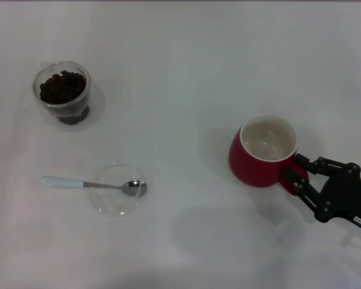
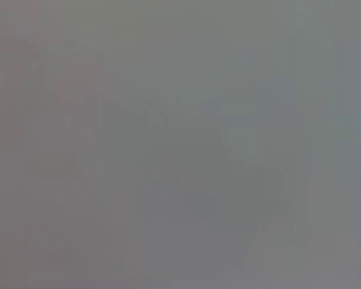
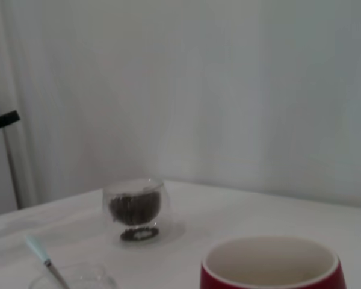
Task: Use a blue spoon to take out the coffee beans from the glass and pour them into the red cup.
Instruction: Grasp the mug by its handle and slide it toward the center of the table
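While the scooping has not begun, the small teaspoon with a shiny metal bowl and pale light-blue handle [image 1: 90,183] lies flat at lower left of the head view, handle pointing toward the frame's left edge, neck and bowl resting across the flat shallow clear glass dish [image 1: 114,190]. Judgement: the dish serves as a spoon rest, lifting the neck slightly so the handle end stays free to be grasped. No coffee beans in the spoon bowl. Small dark brown oval coffee beans [image 1: 62,88] fill the small round clear double-walled glass cup [image 1: 64,93], upright at upper left of the head view, well apart from the spoon; the fill level sits near the rim, and a dark patch shows through the base. Same glass appears in the right wrist view [image 3: 135,208], left of centre, beans visible through the wall. Rounded dark red ceramic mug with cream-white inside [image 1: 264,151] stands upright at right of centre; interior looks empty, no beans seen. Right gripper [image 1: 296,177], black, reaches in from the lower right corner with its fingers closed around the mug's red loop handle. Judgement: holding the handle steadies the mug as the receiving vessel and keeps its mouth facing up for pouring. Left gripper is not visible in the head view; the left wrist view shows only a blank grey field. White table surface [image 1: 186,60] carries all items.
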